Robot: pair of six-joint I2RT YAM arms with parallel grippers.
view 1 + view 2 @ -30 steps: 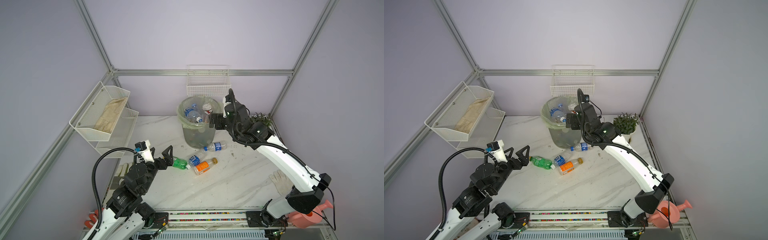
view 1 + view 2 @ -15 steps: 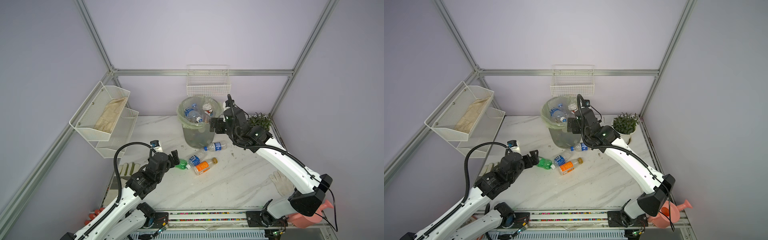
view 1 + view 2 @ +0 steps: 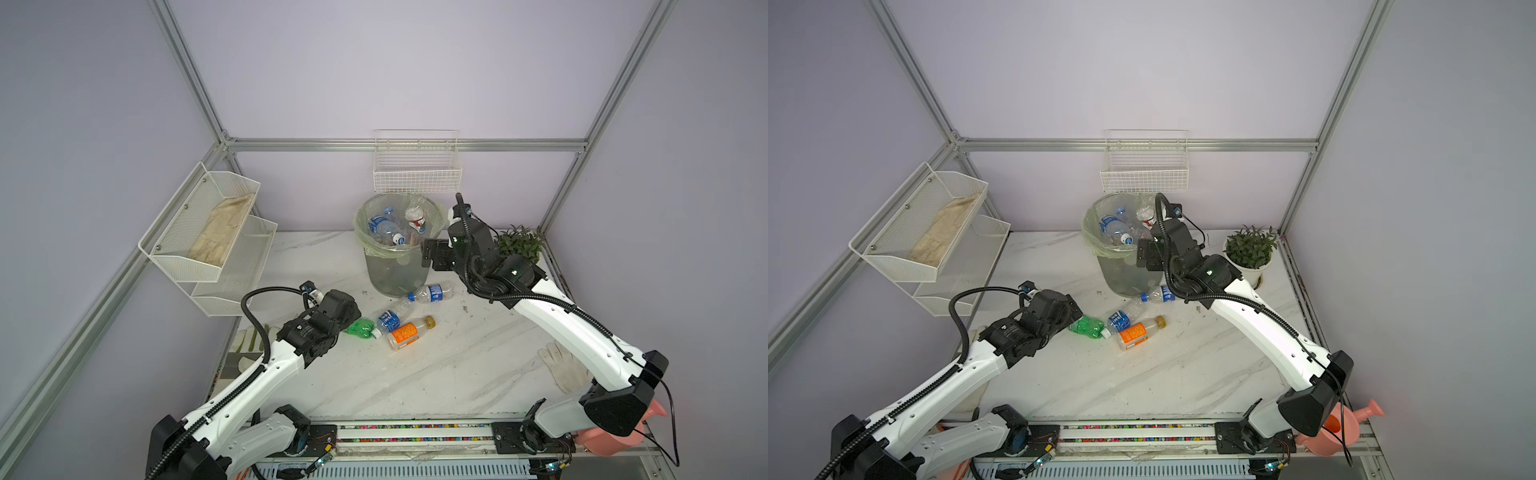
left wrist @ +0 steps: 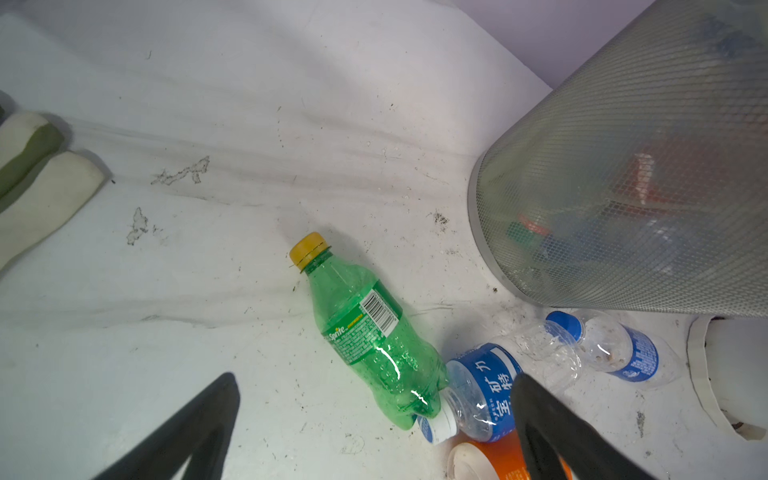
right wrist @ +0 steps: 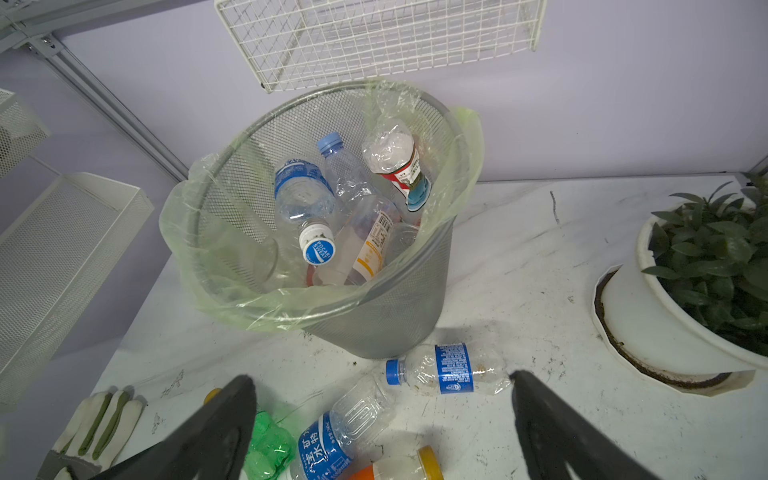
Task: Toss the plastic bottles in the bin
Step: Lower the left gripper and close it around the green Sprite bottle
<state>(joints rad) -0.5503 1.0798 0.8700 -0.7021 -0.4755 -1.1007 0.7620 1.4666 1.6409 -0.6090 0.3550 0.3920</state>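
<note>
In both top views the left arm covered the cap end of the green bottle (image 3: 360, 328).

In the left wrist view, the left gripper (image 4: 375, 376) showed only two dark fingers (image 4: 195, 428), cut off at the edge. One of them hid part of the orange bottle (image 4: 486, 463), and the edge cut off the rest. The bin (image 4: 623, 187) ran off the picture too. The things inside it were just blurry colours behind the mesh.

In the right wrist view, the right gripper (image 5: 382, 376) hid part of the green bottle, and the plant (image 5: 715, 257) was cut off.

In a top view the right arm hid most of the pink watering can (image 3: 611, 439).
</note>
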